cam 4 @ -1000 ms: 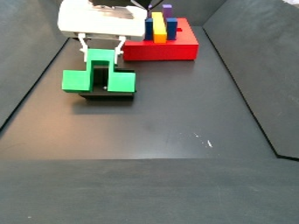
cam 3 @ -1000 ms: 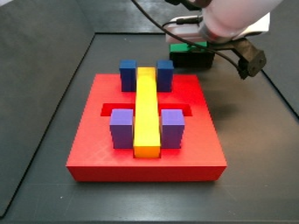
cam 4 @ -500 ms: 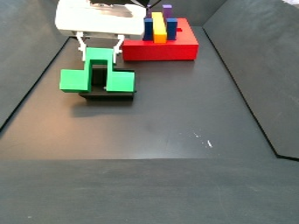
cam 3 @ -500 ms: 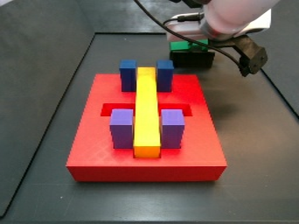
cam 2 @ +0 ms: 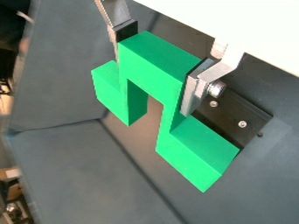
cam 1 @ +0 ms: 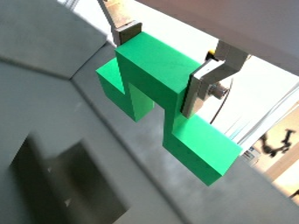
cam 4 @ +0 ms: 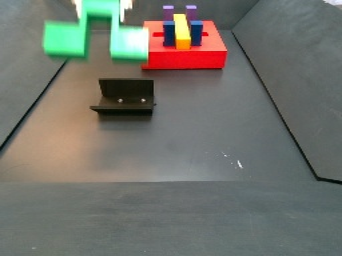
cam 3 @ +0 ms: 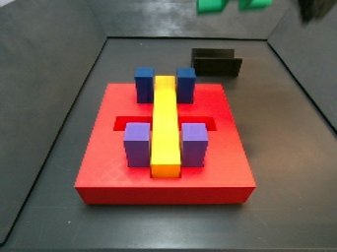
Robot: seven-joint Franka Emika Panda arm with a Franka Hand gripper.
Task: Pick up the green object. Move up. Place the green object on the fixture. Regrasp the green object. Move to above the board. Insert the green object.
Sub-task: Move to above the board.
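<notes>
The tool (cam 1: 170, 63) had lifted off the fixture (cam 4: 123, 97) since a moment before, its silver fingers (cam 2: 208, 80) clamped on the centre arch of the green block (cam 2: 158, 96). The block (cam 4: 94, 32) now hung blurred, well above the bare fixture, apparently mid-rise. The regrasp looked finished; carrying it over the red board (cam 3: 165, 148) on the dark table remained.

Side views face opposite ways — sharing board (cam 3: 165, 182), fixture (cam 4: 123, 97); wrist views close.
</notes>
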